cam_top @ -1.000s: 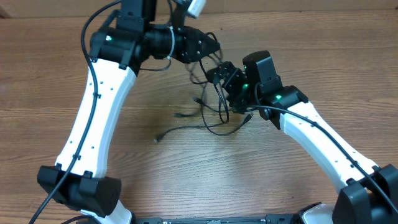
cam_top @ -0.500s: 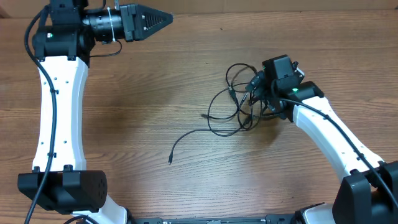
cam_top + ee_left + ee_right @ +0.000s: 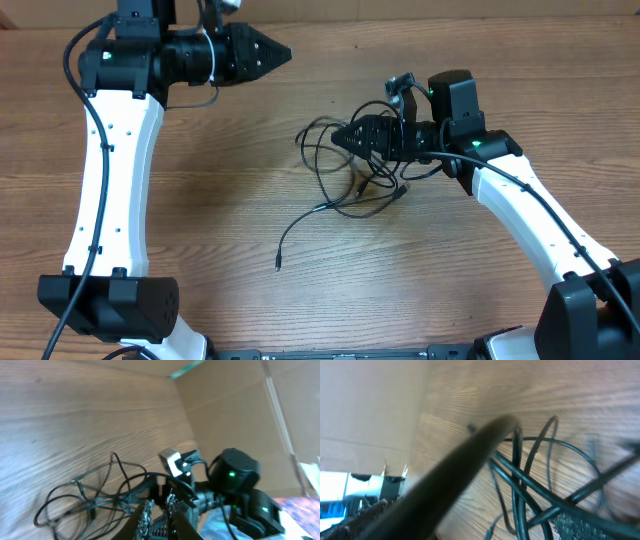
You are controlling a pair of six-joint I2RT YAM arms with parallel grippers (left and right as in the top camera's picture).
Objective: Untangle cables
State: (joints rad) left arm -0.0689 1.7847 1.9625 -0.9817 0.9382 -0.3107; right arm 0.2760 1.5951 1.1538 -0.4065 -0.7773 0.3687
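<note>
Right tool (image 3: 346,135) wide apart amid the cables (image 3: 365,185), strands against it; left tool (image 3: 282,52) nearly closed, empty.

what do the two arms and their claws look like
Both match. The left arm and right arm have long white shells, bulky black joints with green lights, and a thin black cable running along each. The left claw and right claw are black tapering wedges; the left wrist view shows ridged inner faces.
</note>
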